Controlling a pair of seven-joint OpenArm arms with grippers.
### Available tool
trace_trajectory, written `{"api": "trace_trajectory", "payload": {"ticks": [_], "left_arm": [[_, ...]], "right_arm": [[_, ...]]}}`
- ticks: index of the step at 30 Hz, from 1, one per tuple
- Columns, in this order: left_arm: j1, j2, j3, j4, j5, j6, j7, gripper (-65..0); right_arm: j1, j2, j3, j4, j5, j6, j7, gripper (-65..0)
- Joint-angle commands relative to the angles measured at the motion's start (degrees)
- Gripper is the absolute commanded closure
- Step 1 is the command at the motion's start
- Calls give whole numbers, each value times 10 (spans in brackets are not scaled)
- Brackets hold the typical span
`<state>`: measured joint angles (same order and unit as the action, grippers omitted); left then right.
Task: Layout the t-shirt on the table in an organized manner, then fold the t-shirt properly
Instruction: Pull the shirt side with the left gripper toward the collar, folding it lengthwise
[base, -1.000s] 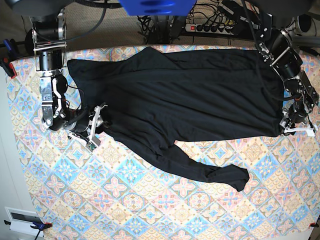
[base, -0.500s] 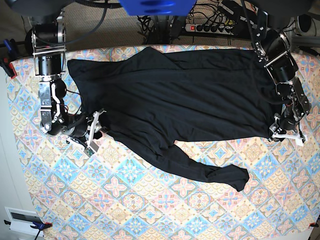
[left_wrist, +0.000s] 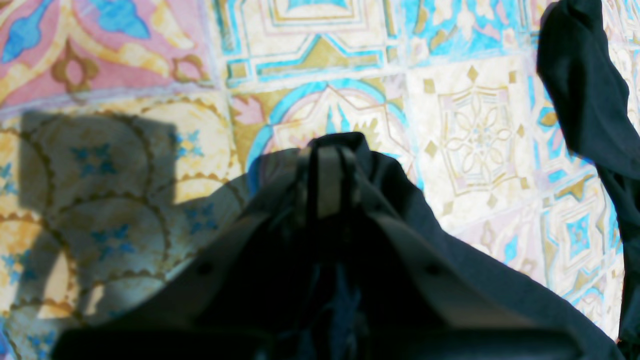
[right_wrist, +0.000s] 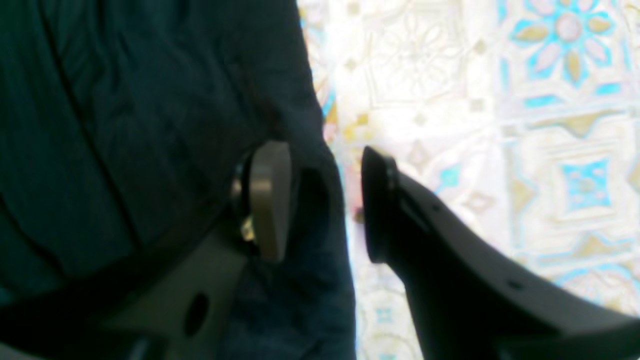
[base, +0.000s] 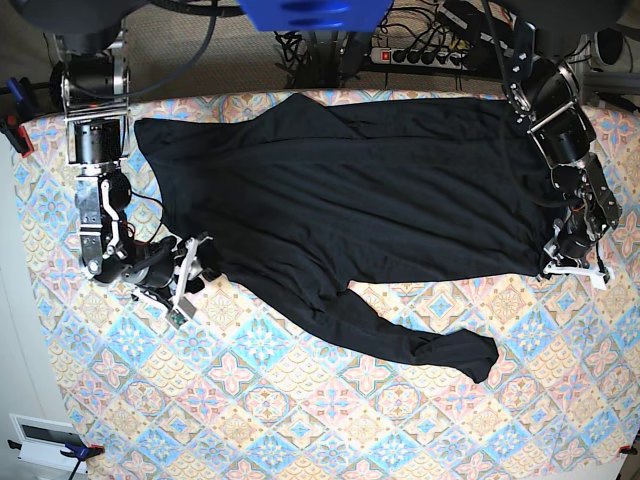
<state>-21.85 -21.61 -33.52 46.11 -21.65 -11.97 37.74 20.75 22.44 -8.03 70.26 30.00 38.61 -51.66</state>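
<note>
One t-shirt (base: 360, 200), thin soft black cloth with no print, lies spread on one table (base: 300, 420) covered in blue, pink, yellow and cream diamond tiles; its long axis runs across the base view, one sleeve trailing toward the near edge. Left gripper (base: 573, 262) is pinched closed on the shirt's edge. Right gripper (right_wrist: 320, 200) is spread, fabric between its jaws, unpinched.
</note>
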Motion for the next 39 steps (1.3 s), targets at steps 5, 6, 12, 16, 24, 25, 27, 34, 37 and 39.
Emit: {"api": "trace_trajectory", "payload": {"ticks": [5,6,12,16,24,25,27,34,37,39], "left_arm": [[-8,-4,1,6,0,0,13,0],[-8,-3,1,6,0,0,13,0],[-8,-3,1,6,0,0,13,0],[-9,-2,1,6,0,0,13,0],[-13,8,1,30,0,0,12,0],[-12,15,1,44,0,-1,12,0],[-8,22,2,77,0,-1,13,0],[-2,24,2,110,-37,-1,14,0],[22,23,2,159,-73,-1,49,0],[40,23,2,193,-88,-1,63,0]], "right_arm": [[42,6,-36,-63,6,0,40,-230],[46,6,-44,-77,6,0,49,-230],[51,6,-85,-132,6,0,88,-230],[58,6,-126,-166,6,0,113,-226],[58,6,-127,-161,6,0,118,-7],[57,6,-114,-148,6,0,116,-12],[56,6,-84,-108,7,0,108,0],[16,7,3,34,9,2,38,0],[-17,7,45,98,9,2,9,0],[-37,7,68,132,10,2,-8,0]]}}
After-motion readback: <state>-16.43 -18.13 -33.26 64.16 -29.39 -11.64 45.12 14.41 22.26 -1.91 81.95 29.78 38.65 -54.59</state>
